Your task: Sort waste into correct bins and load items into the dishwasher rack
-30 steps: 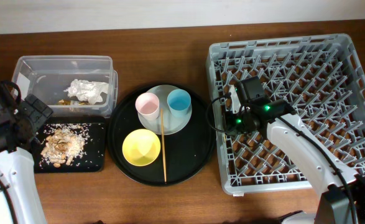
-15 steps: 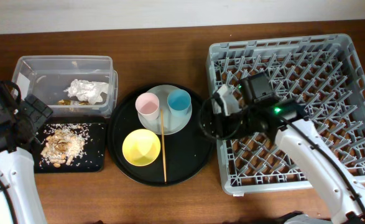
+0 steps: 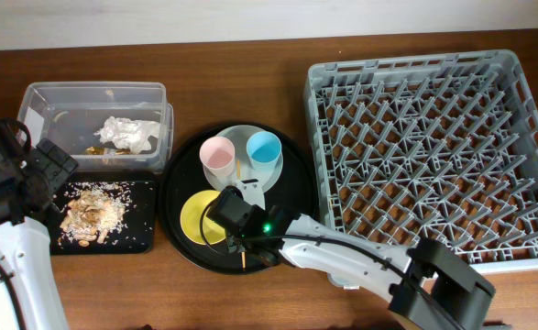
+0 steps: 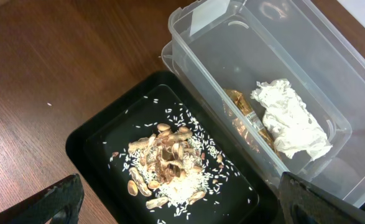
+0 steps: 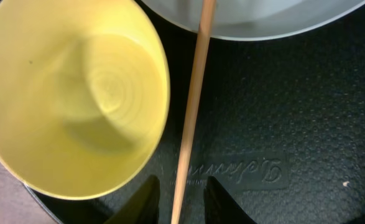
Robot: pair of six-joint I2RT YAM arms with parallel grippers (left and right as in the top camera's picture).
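The right claw [image 5: 181, 200] hangs narrowly parted astride the chopstick [image 5: 193, 93], with the yellow bowl [image 5: 76, 93] just beside it, while the left claw [image 4: 182, 208] gapes wide over the scraps [image 4: 166, 163].

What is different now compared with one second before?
The right end effector swung left from over the dishwasher rack to the round tray; it now straddles the chopstick beside the yellow bowl, open, gripping nothing. The left arm, cups, plate and waste stayed put.

Right arm [image 3: 342, 261] stretched leftward, fingers [image 5: 146, 200] parted (pointing down), left fingers [image 4: 56, 200] spread wide.
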